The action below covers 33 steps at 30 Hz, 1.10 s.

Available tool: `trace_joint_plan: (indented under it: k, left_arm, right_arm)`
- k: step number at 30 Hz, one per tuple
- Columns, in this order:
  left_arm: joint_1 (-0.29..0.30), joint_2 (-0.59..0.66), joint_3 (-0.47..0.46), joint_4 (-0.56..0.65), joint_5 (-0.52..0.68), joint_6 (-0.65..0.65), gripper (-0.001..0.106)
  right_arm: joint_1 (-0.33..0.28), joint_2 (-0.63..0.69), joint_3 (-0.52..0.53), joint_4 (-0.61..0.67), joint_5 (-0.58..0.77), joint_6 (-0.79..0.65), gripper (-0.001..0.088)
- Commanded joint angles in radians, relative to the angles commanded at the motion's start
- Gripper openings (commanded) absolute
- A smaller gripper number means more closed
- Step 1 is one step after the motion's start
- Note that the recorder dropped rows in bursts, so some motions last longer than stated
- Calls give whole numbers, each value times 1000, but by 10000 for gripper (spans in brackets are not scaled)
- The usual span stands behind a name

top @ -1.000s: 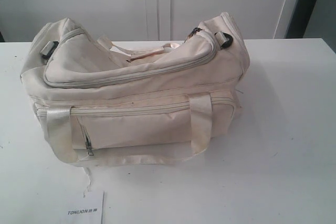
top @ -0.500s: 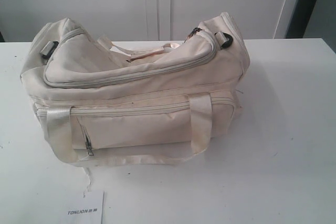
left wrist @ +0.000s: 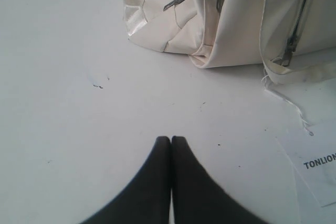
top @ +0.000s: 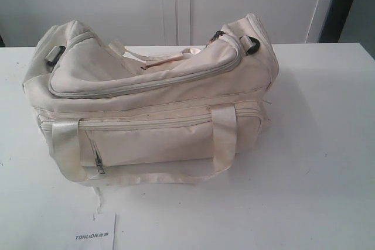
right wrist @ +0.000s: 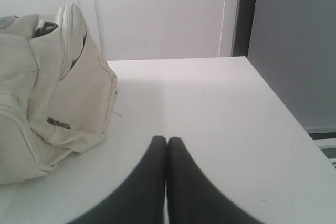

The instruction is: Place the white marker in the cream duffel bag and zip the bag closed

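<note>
White card [top: 96, 233] cut off, cream duffel bag [right wrist: 47, 98] cropped

I read one flat white table [top: 328, 162] as the carrying surface. The cream duffel bag [top: 152, 103] rests directly on it, left of centre, with its long side toward the near edge. The bag's near strap handle [top: 224, 139] droops onto the tabletop along the bag's base. A white card [top: 96, 235] printed "TONLION" lies flat at the near edge, left of centre, near the bag's near left corner. A loose thread [top: 99, 200] trails from the bag's base toward the card. In the left wrist view I note small dark specks [left wrist: 97, 85] on the tabletop.
</note>
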Motion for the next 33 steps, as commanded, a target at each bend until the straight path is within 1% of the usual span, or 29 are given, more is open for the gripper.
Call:
trace_joint_plan:
  k: [13, 16, 23, 25, 28, 33]
  left_arm:
    - [0, 0, 0, 0, 0, 0, 0]
    - [0, 0, 0, 0, 0, 0, 0]
    - [0, 0, 0, 0, 0, 0, 0]
    - [0, 0, 0, 0, 0, 0, 0]
    - [0, 0, 0, 0, 0, 0, 0]
    - [0, 0, 0, 0, 0, 0, 0]
  right_arm:
    - [0, 0, 102, -2, -78, 0, 0]
    - [0, 0, 109, 1, -109, 0, 0]
    - [0, 0, 109, -2, -95, 0, 0]
    - [0, 0, 109, -2, -74, 0, 0]
    - [0, 0, 109, -4, -5, 0, 0]
    - [0, 0, 109, -4, -1, 0, 0]
